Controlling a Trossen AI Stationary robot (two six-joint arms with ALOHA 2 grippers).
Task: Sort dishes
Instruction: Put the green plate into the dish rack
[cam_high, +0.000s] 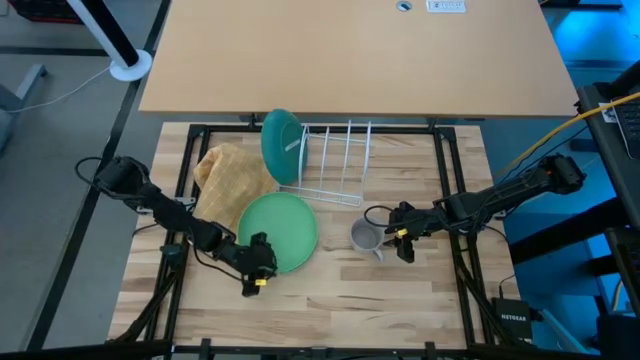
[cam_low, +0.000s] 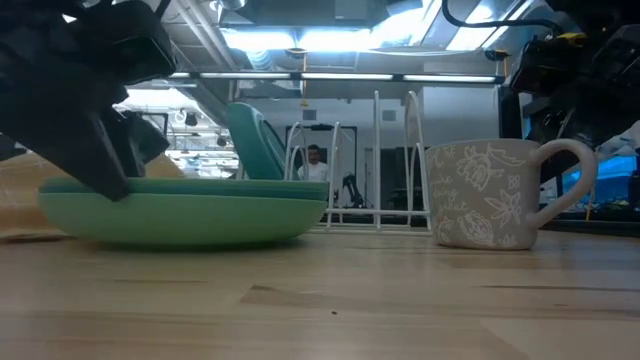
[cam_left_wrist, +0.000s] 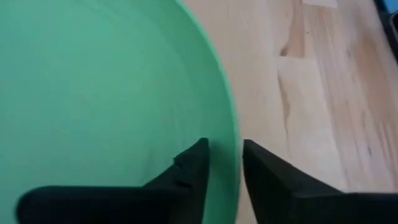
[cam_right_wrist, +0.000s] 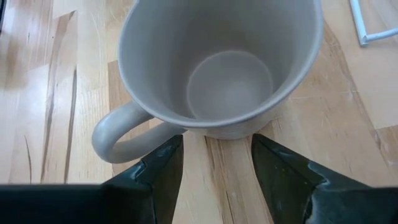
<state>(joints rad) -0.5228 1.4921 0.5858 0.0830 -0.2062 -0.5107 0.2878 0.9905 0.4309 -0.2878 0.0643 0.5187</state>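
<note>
A light green plate lies flat on the wooden table. My left gripper is at its near rim and closing on it; it also shows in the low view. A dark teal plate stands on edge at the left end of the white wire rack. A grey handled mug stands upright, handle toward the near edge. My right gripper is open just right of the mug, with its fingers short of the mug's wall and touching nothing. My left gripper has the plate's near rim between its two fingers, one finger over the plate's inside and the other outside the rim. The fingers slant down from the table's near-left side. The plate lies flat on the table.
A tan waffle cloth lies crumpled left of the rack, and the green plate's far edge lies against it. Bare wood lies along the near edge and between plate and mug. A larger tabletop stands beyond the far edge. A person shows far off.
</note>
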